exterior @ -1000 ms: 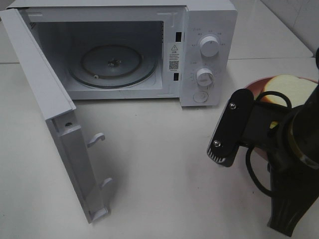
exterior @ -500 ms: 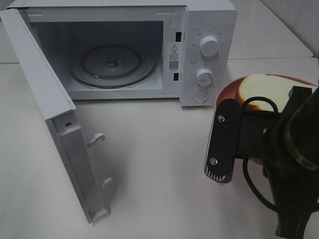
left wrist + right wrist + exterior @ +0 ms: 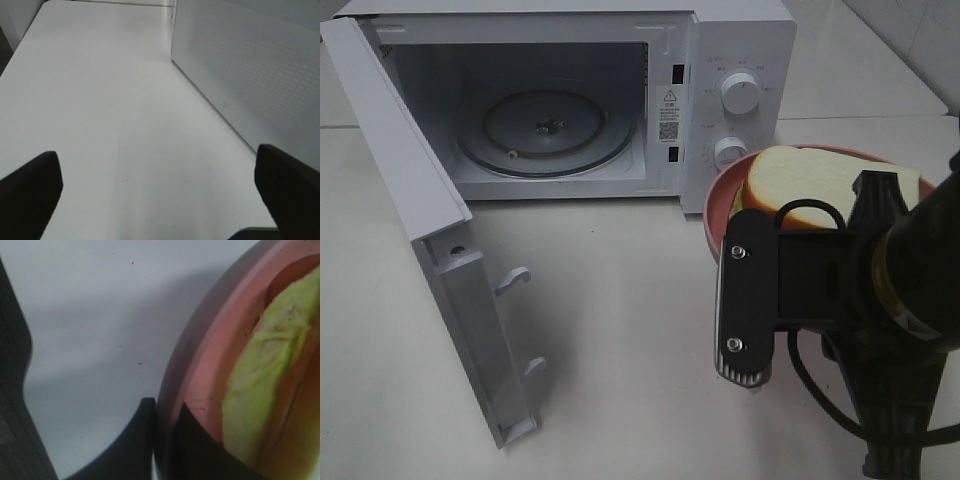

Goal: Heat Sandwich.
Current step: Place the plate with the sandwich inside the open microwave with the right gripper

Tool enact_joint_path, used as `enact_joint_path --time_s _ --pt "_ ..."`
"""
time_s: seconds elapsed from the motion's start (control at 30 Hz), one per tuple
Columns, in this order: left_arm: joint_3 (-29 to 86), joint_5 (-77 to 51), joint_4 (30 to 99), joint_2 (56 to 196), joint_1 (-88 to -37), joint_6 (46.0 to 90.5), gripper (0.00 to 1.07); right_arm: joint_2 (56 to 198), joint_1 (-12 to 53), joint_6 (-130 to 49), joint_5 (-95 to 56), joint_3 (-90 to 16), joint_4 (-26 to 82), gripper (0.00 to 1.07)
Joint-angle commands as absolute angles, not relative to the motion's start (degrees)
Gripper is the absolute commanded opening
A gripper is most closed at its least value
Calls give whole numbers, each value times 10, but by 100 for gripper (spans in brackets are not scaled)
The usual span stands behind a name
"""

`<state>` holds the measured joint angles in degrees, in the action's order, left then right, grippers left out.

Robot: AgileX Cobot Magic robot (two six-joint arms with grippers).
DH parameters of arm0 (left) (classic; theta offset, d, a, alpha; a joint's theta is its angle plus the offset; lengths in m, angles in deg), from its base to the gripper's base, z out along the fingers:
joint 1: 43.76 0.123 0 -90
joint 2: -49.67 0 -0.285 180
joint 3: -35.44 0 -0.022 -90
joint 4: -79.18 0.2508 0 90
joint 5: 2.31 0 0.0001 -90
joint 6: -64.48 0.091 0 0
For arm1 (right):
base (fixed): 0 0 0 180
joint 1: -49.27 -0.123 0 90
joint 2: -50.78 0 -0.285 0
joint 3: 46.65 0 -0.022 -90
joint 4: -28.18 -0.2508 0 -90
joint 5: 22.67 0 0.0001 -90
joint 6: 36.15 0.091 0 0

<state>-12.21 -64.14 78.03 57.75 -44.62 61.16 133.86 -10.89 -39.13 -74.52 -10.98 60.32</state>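
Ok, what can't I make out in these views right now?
High view: the right arm hides the plate's near side; dial marks too small; left end effector out of frame.
Right wrist view: sandwich blurred and cut off.
Left wrist view: only the fingertips show.

The right arm (image 3: 900,290) is black, with a flat rounded bracket (image 3: 747,300) bearing two silver screws (image 3: 739,252), a ribbed grey end, and a looping black cable (image 3: 796,365). The left gripper (image 3: 160,200) shows blunt black fingers (image 3: 30,192).

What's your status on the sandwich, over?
Right pincer shut on pink plate rim; left pincer open, empty, beside microwave door. Sandwich on plate, by control knobs. Door open, turntable bare, nothing blocking.
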Motion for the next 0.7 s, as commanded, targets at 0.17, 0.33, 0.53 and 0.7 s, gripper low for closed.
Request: enact_joint_path --time_s 0.17,0.33,0.53,0.7 --pt "-123 -639 777 575 -443 609 98 1333 -111 -440 -714 -109 623 0" --pt "-123 -639 777 575 -443 609 98 1333 -111 -492 -697 -109 622 1" --pt "-123 -639 777 575 -443 609 98 1333 -111 -538 -676 -109 620 1" --pt "-123 -639 777 575 -443 609 98 1333 -111 -566 -657 -109 620 2"
